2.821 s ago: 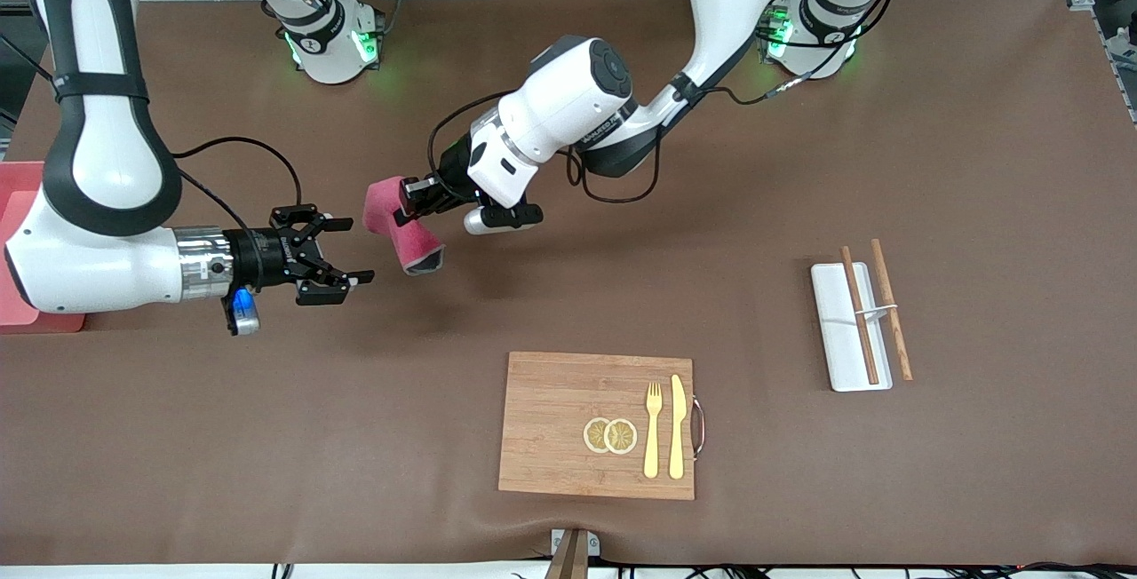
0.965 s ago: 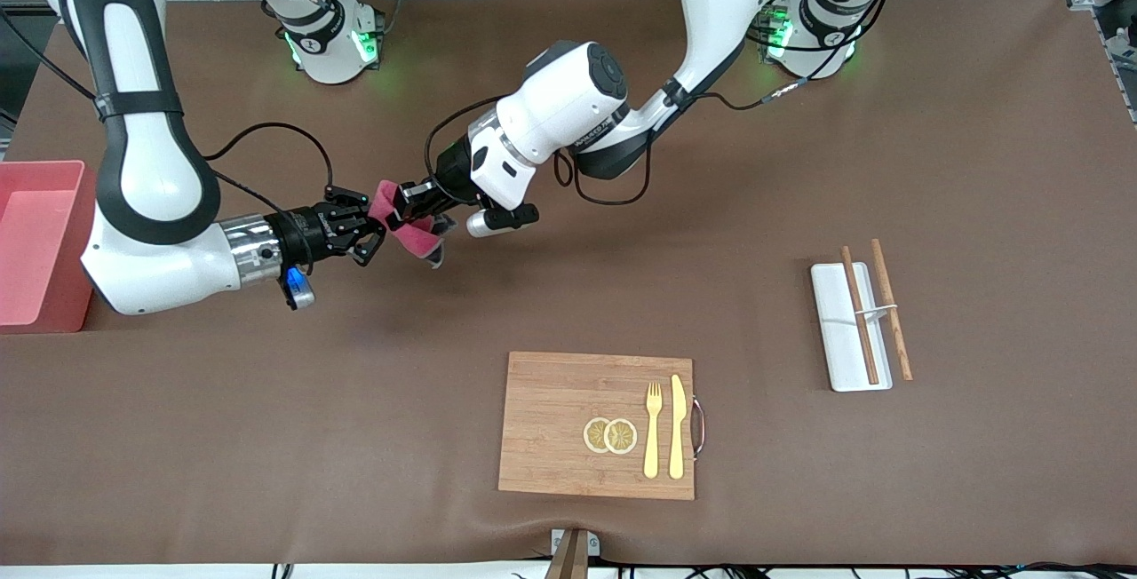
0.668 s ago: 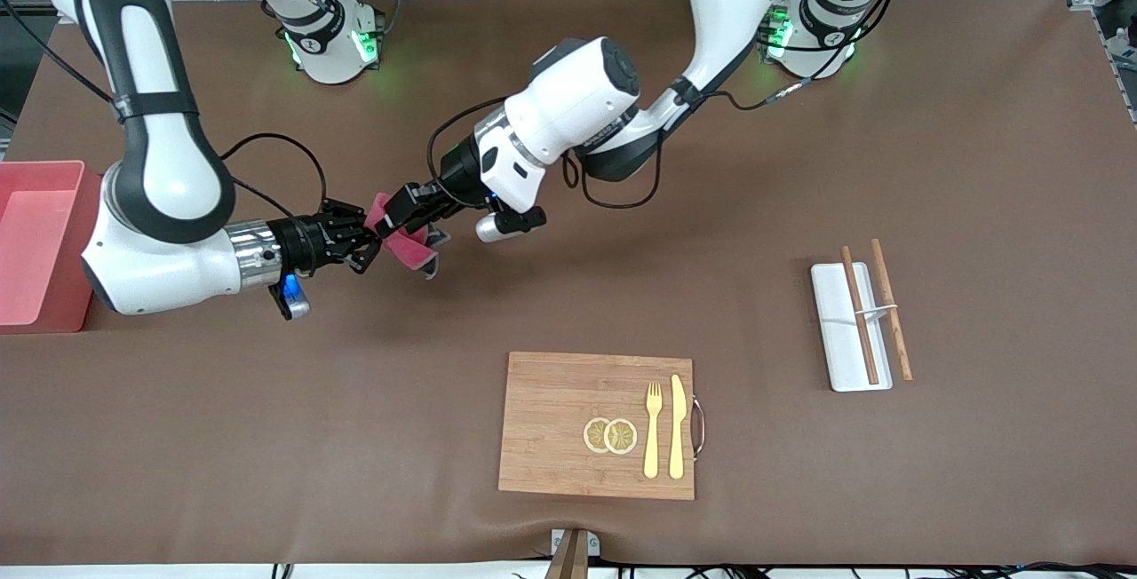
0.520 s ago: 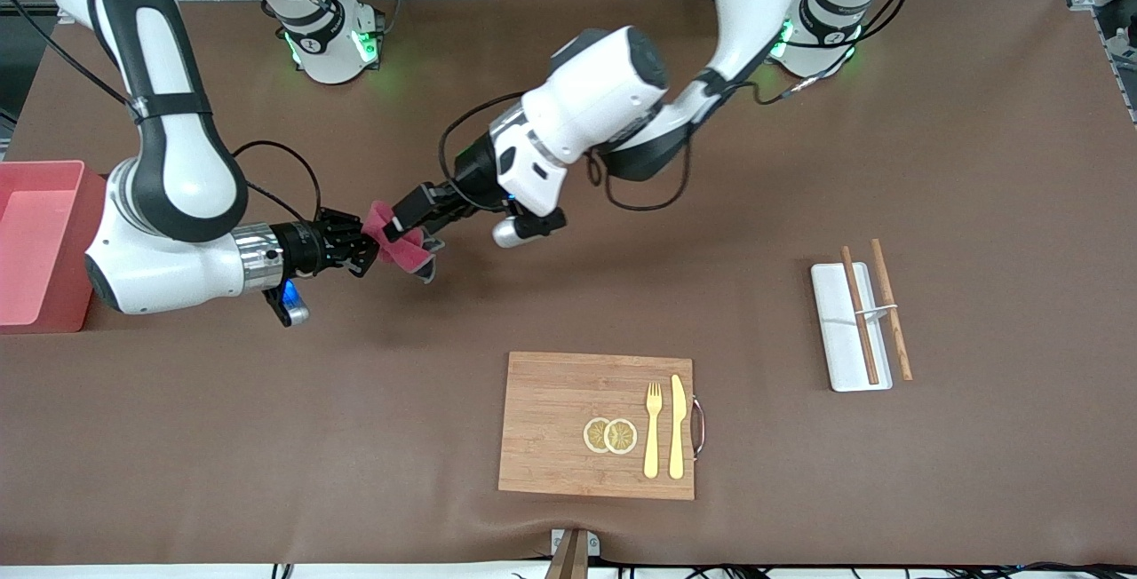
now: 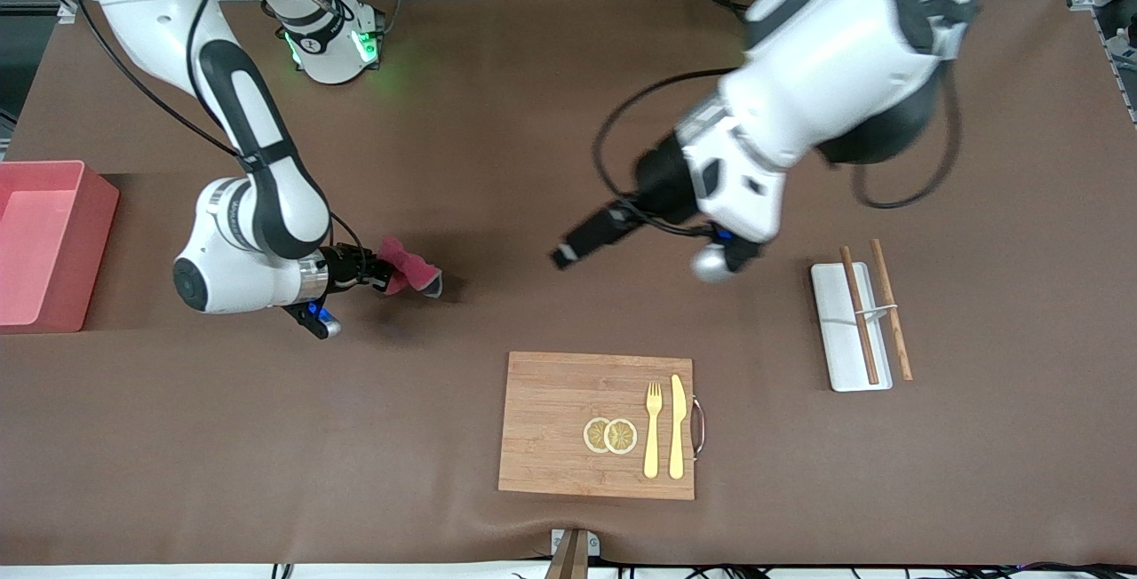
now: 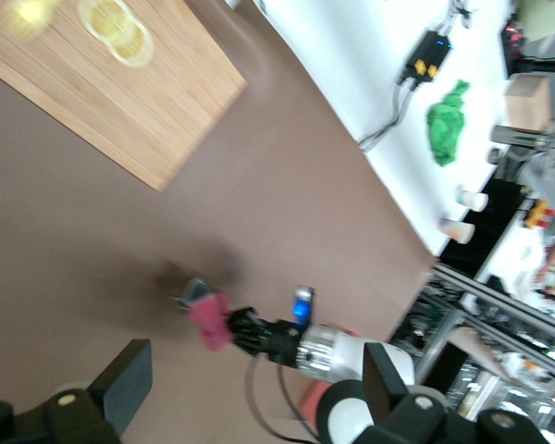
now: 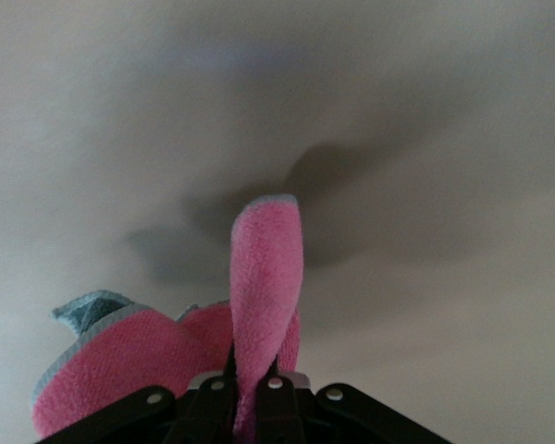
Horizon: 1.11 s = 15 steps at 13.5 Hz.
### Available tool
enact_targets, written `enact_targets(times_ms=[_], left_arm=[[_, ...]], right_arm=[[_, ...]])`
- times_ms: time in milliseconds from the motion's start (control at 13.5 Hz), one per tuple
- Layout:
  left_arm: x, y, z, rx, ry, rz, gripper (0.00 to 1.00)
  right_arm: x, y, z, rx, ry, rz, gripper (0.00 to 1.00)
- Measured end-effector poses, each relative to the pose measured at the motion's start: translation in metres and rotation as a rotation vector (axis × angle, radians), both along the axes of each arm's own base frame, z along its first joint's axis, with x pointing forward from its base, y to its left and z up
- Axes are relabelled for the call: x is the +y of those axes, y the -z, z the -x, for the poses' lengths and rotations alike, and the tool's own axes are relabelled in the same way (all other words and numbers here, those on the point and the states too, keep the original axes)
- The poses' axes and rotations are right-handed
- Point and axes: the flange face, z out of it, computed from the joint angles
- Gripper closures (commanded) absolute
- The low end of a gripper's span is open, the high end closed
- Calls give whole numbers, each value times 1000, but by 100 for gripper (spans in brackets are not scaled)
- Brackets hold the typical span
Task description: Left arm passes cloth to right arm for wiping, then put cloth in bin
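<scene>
Both of my grippers had finished the handover: my right gripper [image 5: 384,274] pinched the cloth [image 5: 409,266] low over the bare brown table [image 5: 462,162] (folded, one flap sticking up), well placed for wiping, with the bin [image 5: 44,241] at that arm's end. My left gripper [image 5: 577,246], jaws spread and empty, hung over mid-table. A second earlier it had gripped the cloth too; since then it had let go and withdrawn.
</scene>
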Motion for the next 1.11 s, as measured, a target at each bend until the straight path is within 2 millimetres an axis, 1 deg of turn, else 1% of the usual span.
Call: enact_targets(times_ms=[74,148,297,371,520,594,668,817,891,965,1039,1114], left_arm=[[20,1,-4,-1,40,-58,0],[39,6,-6,-8,101,-153,0],[80,16,-5,-19,256,-380,0],[102,15,-6,-14,304,-441,0],[147,9,-9,4,340,-502,0],[166,3,-11,-4,353,-518,0],[181,-2,-12,-19,373,-527,0],[203,-9,-8,-11,403,-545,0],[212,-12,-7,-3,402,-550,0],[218,-14,-6,4,401,-554,0],[222,-16,-4,9,402,-558,0],[224,-18,-2,15,405,-569,0]], right_arm=[[-13,9,2,-26,-63,23,100],[-29,14,1,-46,-129,47,100],[-71,15,-5,-84,-245,107,100],[-95,14,-8,-106,-296,127,100],[-153,11,-11,-146,-402,132,100],[-188,8,-11,-167,-458,129,100],[-227,5,-9,-187,-521,128,100],[-306,-2,0,-253,-670,140,100],[-342,-4,5,-301,-738,150,100],[-370,-6,11,-334,-786,155,100],[-387,-10,13,-352,-823,161,100],[-392,-18,9,-354,-861,176,100]])
